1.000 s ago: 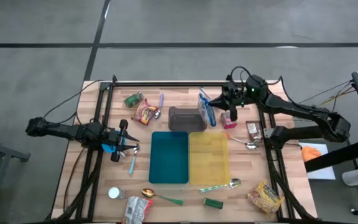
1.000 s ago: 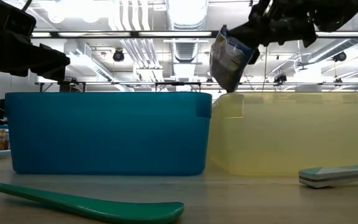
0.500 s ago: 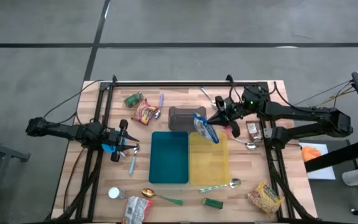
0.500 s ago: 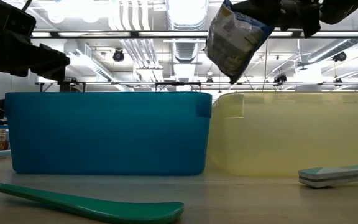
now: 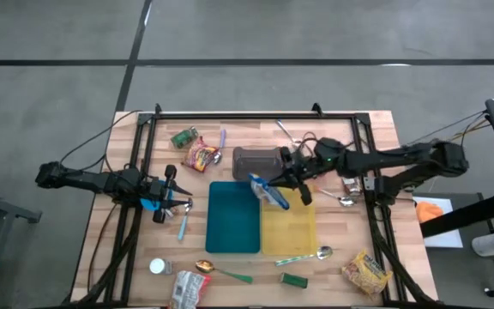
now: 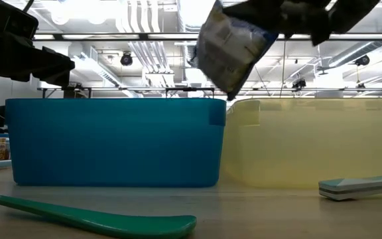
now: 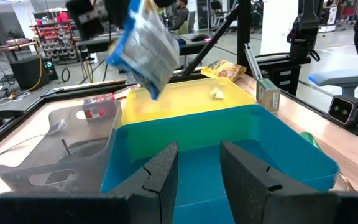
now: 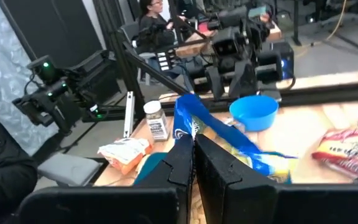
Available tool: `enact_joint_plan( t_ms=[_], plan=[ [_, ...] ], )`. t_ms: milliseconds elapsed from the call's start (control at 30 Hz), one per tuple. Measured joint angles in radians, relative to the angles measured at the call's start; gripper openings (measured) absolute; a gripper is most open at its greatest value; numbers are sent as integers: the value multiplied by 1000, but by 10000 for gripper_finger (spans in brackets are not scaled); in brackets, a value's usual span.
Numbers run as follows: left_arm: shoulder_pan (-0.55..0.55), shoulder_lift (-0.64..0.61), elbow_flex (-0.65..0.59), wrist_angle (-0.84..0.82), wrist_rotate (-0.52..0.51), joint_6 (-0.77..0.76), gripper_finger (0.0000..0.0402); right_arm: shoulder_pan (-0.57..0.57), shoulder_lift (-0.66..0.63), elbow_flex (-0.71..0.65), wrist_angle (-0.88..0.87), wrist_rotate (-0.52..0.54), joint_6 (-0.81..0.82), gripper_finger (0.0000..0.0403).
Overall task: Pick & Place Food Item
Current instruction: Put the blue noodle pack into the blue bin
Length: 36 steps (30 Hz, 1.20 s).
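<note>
The right gripper [image 5: 292,178] is clamped on a blue snack bag [image 5: 268,190], suspended above the seam between the teal bin [image 5: 233,217] and the yellow bin [image 5: 290,225]. The left wrist view shows both bins' interiors, with nothing visible inside. The left gripper [image 5: 171,198], partly open, waits well apart.

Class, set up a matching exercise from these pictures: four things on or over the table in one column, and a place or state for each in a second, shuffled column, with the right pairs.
Things:
1. blue snack bag
2. teal bin
3. green-handled spoon
4. left gripper

Places or states:
A. lies on the table near the front edge
B. at the table's left side
C. held in the air by the right gripper
D. stands beside the yellow bin

Pairs: 1-C, 2-D, 3-A, 4-B
</note>
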Motion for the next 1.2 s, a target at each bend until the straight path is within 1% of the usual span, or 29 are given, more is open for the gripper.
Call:
enact_joint_plan(
  t_ms=[67, 233, 467, 733, 867, 967, 1067, 1200],
  plan=[
    [0, 0, 0, 0, 0, 0, 120, 0, 57, 9, 43, -2, 21, 12],
    [0, 0, 0, 0, 0, 0, 120, 12, 175, 77, 72, -3, 19, 12],
    [0, -1, 0, 0, 0, 0, 120, 23, 308, 167, 70, -4, 10, 12],
    [0, 0, 0, 0, 0, -3, 119, 33, 420, 216, 28, -11, 24, 12],
    [0, 0, 0, 0, 0, -3, 119, 37, 453, 244, -7, -5, 22, 12],
    [0, 0, 0, 0, 0, -2, 119, 36, 459, 262, -75, 0, 6, 12],
    [0, 0, 0, 0, 0, -2, 119, 36, 457, 270, -142, 44, -27, 12],
    [0, 0, 0, 0, 0, -2, 119, 39, 449, 269, -147, 46, -31, 12]
  ],
)
